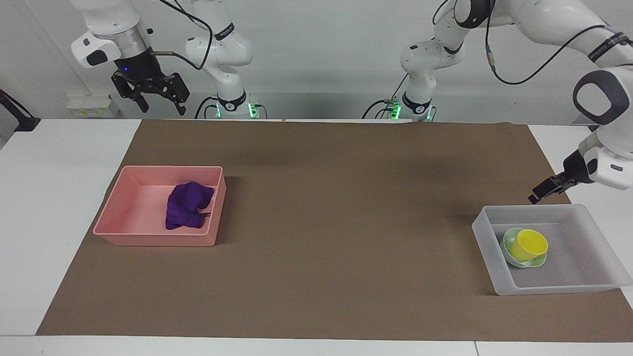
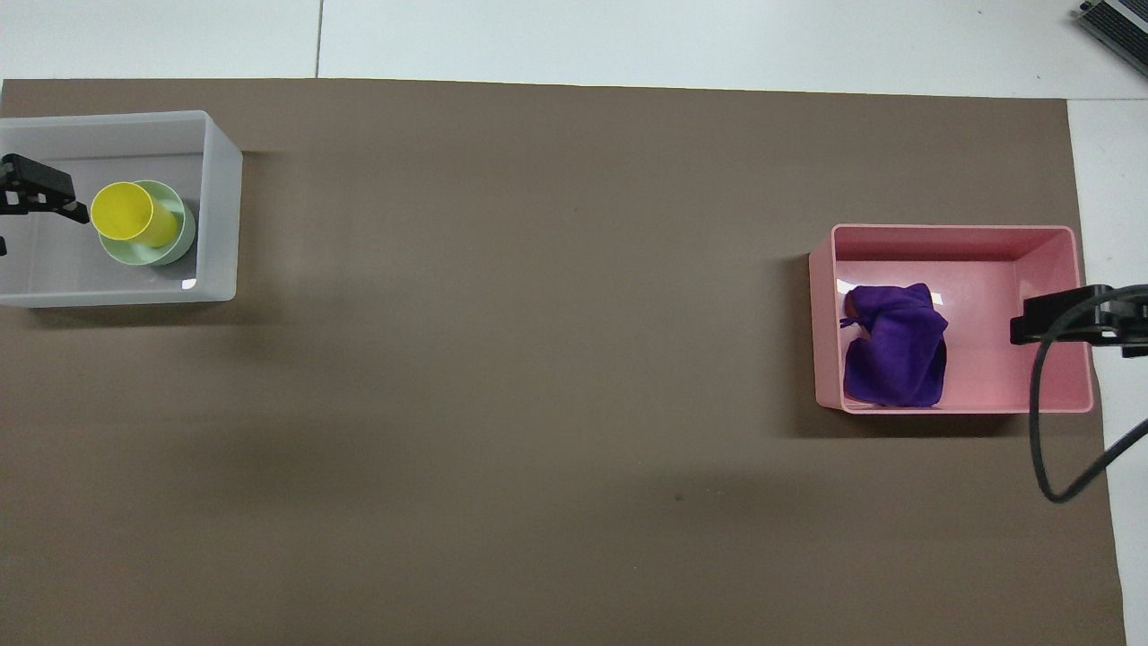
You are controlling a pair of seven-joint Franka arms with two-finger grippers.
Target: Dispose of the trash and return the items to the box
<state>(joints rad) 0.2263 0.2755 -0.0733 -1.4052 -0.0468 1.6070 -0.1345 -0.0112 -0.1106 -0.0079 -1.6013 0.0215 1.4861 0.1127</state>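
Note:
The yellow cup (image 1: 529,244) leans tilted in the mint-green bowl (image 1: 509,249), and both sit in the translucent box (image 1: 487,247). From overhead the cup (image 2: 126,211) rests in the bowl (image 2: 178,244) inside the box (image 2: 220,206). My left gripper (image 1: 538,194) is open and empty, raised over the box and apart from the cup; it also shows overhead (image 2: 56,193). The purple rag (image 1: 185,205) lies bunched in the pink bin (image 1: 153,240), as seen overhead too (image 2: 892,345). My right gripper (image 1: 162,105) is open, empty and held high.
The pink bin (image 2: 987,242) stands at the right arm's end of the brown mat (image 1: 346,198), the box at the left arm's end. A black cable (image 2: 1045,431) hangs from the right arm beside the pink bin.

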